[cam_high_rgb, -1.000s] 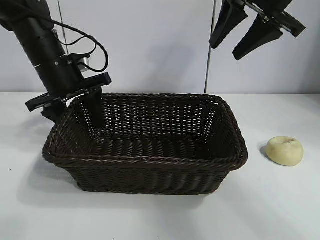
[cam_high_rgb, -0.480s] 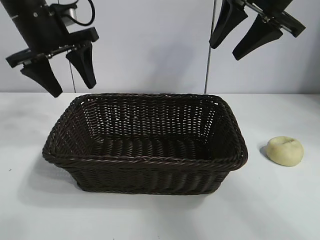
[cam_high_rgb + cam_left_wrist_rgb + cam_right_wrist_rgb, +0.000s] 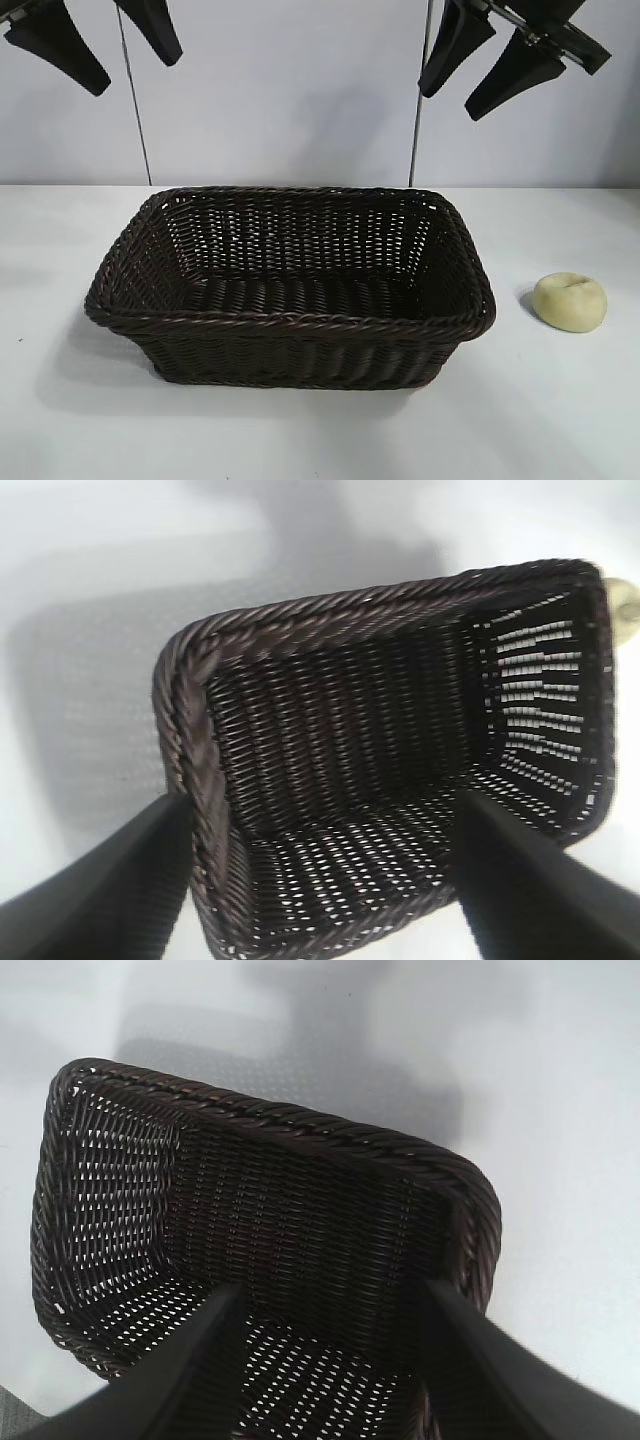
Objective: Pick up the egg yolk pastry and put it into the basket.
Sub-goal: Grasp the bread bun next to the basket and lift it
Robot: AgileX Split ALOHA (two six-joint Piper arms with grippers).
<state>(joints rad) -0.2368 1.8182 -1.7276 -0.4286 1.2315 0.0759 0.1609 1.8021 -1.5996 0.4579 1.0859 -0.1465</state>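
White table (image 3: 300, 440) carrying a basket and a pastry

The dark brown woven basket (image 3: 290, 325) is sitting directly on the white table, its open top facing up and its braided rim running all the way round. To the right of the basket in the exterior view, near it but not touching, the small pale yellow egg yolk pastry (image 3: 570, 301) is lying on the bare tabletop, casting a faint shadow toward the basket's side.
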